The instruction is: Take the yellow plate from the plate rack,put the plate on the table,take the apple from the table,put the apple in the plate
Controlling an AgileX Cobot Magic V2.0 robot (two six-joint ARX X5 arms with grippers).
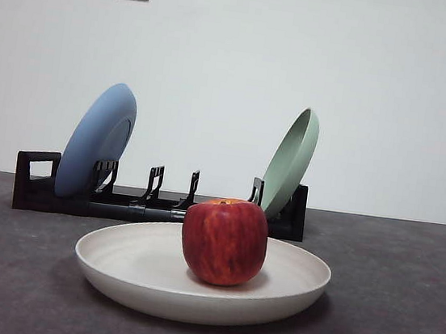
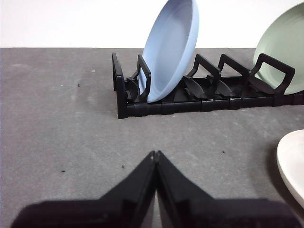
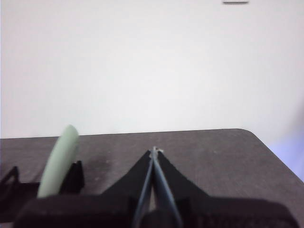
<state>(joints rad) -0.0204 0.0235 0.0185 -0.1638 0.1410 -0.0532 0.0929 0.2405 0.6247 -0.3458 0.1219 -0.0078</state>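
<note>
**Apple sits in the cream plate; both pincers clenched and clear of the work**

The yellow plate (image 1: 201, 282), cream in tone, lies flat on the surface (image 1: 400, 319) in the foreground of the front view, with the apple (image 1: 224, 241) standing upright near its centre, stem end up. Bare surface runs all around the plate's rim, wide on both sides and narrower toward the plate rack (image 1: 34, 180) behind it. The rack stands along the back, near the wall, with a blue plate (image 1: 96, 139) leaning in a slot near its handle end and a pale green plate (image 1: 290, 161) leaning near the other end; the slots between them hold nothing.

No arm shows in the front view. The left wrist view places the left pincer (image 2: 155, 154) above open surface, its jaws pressed together on nothing, well apart from the rack (image 2: 199, 102) and the blue plate (image 2: 171, 50). That view catches only a sliver of the cream plate's rim (image 2: 292, 164) at its edge, and the apple not at all.

The right wrist view shows the right pincer (image 3: 154, 151) likewise clenched and holding nothing, near the green plate (image 3: 59, 161) seen edge-on, and beyond it a rounded corner of the surface (image 3: 228, 152), an edge neither other view shows.
</note>
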